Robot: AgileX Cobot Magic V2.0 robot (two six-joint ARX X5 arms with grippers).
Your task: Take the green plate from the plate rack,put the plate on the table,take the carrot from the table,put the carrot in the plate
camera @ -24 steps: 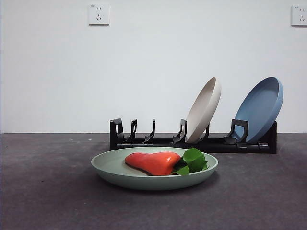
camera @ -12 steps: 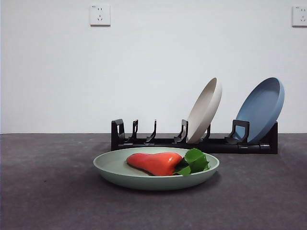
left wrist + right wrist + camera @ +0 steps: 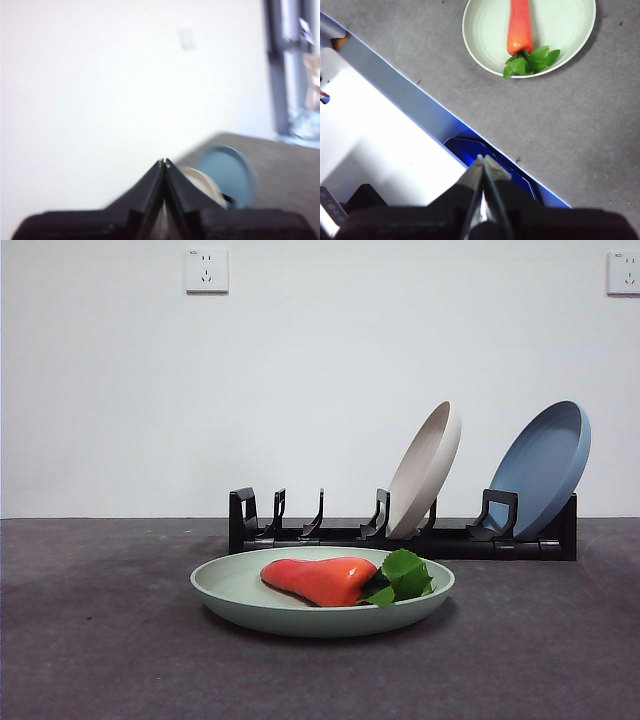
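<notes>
The carrot [image 3: 320, 579] lies in the plate [image 3: 240, 592], which sits flat on the worktop [image 3: 100, 640] in front of the rack [image 3: 400, 535]. Two more plates [image 3: 425, 470] lean in the rack's right-hand slots; its left slots hold none.

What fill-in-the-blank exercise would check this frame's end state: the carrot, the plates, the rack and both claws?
1. The carrot lies in the ____ plate.
2. That plate rests on the ____, in front of the plate rack.
3. The rack holds ____ plates: the beige plate and the blue plate.
4. The left claw and right claw are both ____.

Missing words: green; table; two; shut
</notes>
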